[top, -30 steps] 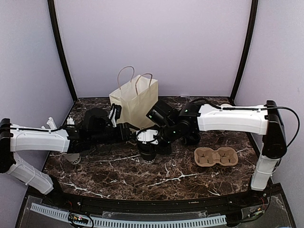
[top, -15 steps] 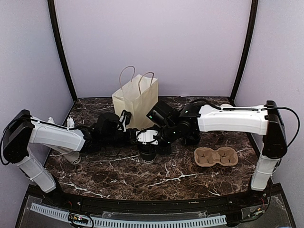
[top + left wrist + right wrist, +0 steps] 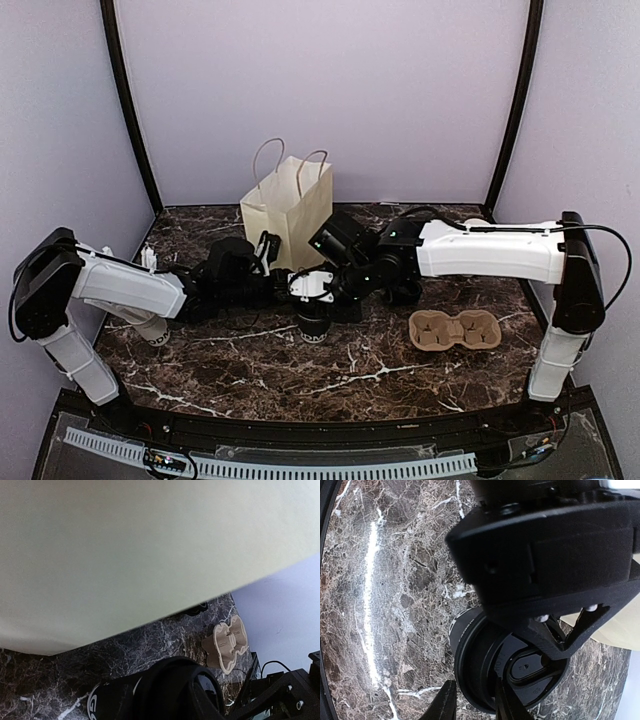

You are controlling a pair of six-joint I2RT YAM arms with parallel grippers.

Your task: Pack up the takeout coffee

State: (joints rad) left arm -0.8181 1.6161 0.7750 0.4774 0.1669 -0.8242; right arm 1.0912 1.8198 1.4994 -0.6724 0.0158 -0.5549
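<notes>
A dark coffee cup (image 3: 313,322) with a black lid stands upright on the marble between the two arms. My right gripper (image 3: 315,305) comes down on it from behind. In the right wrist view its fingertips (image 3: 475,707) pinch the lid's rim (image 3: 470,680), one outside and one on the lid. My left gripper (image 3: 283,293) reaches in from the left, and one of its fingers (image 3: 570,635) lies across the lid. The left wrist view shows the cup (image 3: 165,690) low and close, with this gripper's own fingertips at the bottom edge. The tan two-hole tray (image 3: 455,330) lies empty to the right.
The cream handled paper bag (image 3: 290,215) stands just behind the cup and fills most of the left wrist view (image 3: 150,545). Small white items (image 3: 148,258) sit behind the left arm. The tray (image 3: 229,642) sits to the right of the cup near the right wall.
My left arm has swung in towards the cup, bringing its gripper up against it. The bag has shifted slightly right. The right gripper and the cup have stayed in place.
</notes>
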